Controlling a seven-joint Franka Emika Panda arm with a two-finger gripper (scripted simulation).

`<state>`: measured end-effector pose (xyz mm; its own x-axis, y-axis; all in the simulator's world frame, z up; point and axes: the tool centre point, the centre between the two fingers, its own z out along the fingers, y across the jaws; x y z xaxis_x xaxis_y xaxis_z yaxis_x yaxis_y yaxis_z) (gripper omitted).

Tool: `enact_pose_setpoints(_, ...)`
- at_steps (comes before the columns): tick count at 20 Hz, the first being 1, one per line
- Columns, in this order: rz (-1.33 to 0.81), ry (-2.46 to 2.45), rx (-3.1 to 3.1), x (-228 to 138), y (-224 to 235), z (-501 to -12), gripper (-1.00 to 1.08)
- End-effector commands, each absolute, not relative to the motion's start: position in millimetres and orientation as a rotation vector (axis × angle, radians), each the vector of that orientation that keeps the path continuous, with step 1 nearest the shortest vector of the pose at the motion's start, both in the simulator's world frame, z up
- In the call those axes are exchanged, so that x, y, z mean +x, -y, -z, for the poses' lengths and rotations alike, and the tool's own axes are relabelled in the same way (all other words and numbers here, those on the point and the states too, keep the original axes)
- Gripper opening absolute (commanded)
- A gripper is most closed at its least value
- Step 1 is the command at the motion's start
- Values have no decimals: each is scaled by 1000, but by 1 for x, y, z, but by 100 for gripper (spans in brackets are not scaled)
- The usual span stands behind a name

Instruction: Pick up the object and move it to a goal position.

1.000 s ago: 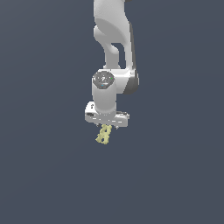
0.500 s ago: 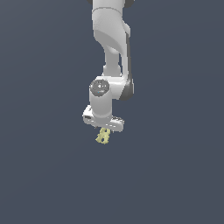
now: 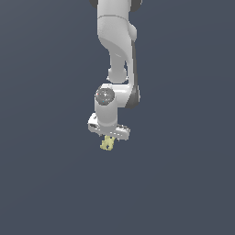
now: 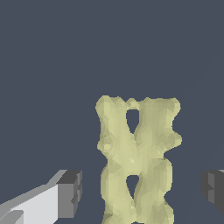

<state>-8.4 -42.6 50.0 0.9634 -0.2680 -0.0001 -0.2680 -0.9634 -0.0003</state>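
Wrist view shows the tool (image 4: 140,188) spread wide, its dark pads (image 4: 70,192) standing clear of the pale yellow object (image 4: 136,159), which lies between them, touching neither. Exterior view places the object (image 3: 107,143) just beneath the tool (image 3: 109,136).

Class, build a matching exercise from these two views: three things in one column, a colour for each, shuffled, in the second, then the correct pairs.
Column 1:
1. the object
2. the arm
3. the end effector's finger pads

Column 2:
A. white
B. dark grey
C. pale yellow

Pairs: 1-C, 2-A, 3-B
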Motion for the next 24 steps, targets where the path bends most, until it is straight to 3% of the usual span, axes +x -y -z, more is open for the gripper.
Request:
enact_pose_setpoints(1,-1,-427,-3112,-9,43,-37,100)
enact_pose_setpoints(9,0,-429,-3112,-8,43,-18,100)
enact_pose_setpoints(10,0,-429,-3112,-8,43,-18,-100)
enact_pose_setpoints(24,1,-430,-3112,-5,42,-21,-100)
